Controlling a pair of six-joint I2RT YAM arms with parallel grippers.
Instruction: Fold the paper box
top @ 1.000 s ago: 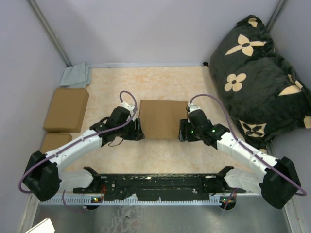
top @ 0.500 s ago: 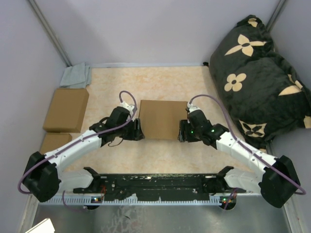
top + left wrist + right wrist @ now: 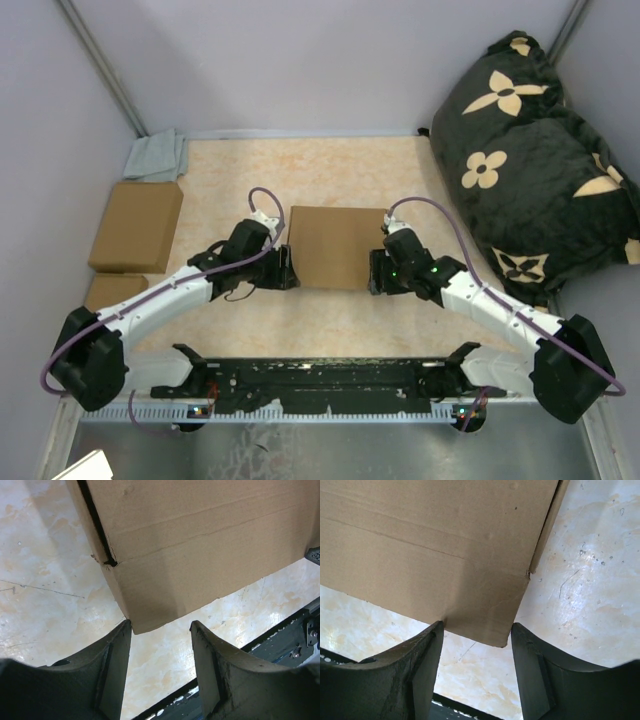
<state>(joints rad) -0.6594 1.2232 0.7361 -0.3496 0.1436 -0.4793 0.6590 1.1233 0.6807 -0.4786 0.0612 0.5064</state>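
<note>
The paper box (image 3: 337,245) lies closed and flat in the middle of the table, a plain brown shallow rectangle. My left gripper (image 3: 283,268) stands open at its near left corner. In the left wrist view that corner of the paper box (image 3: 200,545) reaches just to the left fingertip of the left gripper (image 3: 160,627). My right gripper (image 3: 376,270) stands open at the near right corner. In the right wrist view the corner of the paper box (image 3: 435,545) pokes between the tips of the right gripper (image 3: 476,630). A dark slit runs along each side edge.
Two ready-made brown boxes (image 3: 137,226) (image 3: 112,292) lie at the left edge, with a grey-blue cloth (image 3: 157,155) behind them. A big black cushion with tan flowers (image 3: 535,160) fills the right side. A black rail (image 3: 320,380) runs along the near edge.
Almost nothing: the right arm's rear part has shifted slightly to the left. Both grippers and the box keep nearly the same places, jaws unchanged.
</note>
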